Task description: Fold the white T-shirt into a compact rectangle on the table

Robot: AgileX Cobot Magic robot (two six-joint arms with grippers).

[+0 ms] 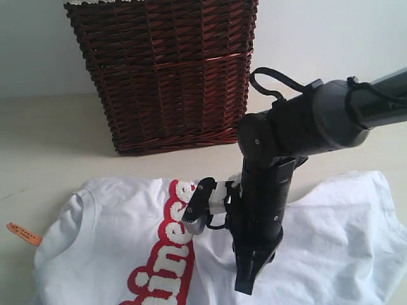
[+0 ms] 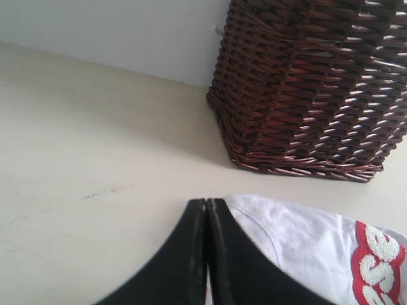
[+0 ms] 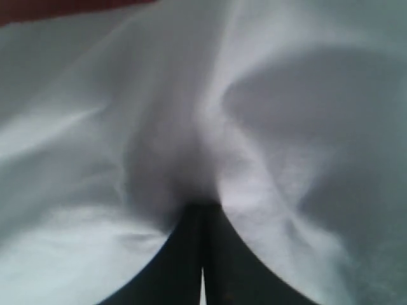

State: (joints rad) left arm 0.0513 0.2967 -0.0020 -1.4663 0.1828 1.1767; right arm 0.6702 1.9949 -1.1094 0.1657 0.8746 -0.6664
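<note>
while the white t-shirt (image 1: pixel 337 222) lies spread on the table (image 1: pixel 51 146) in front of the wicker basket (image 1: pixel 165 76), i see my right gripper (image 3: pixel 202 213) pinched shut on a fold of it (cloth puckers at the tips); my left gripper (image 2: pixel 206 213) is closed on nothing, over the table at the shirt's edge.

Plain pale wall (image 1: pixel 331 38) (wicker basket (image 1: pixel 165 76) nearby)
</note>
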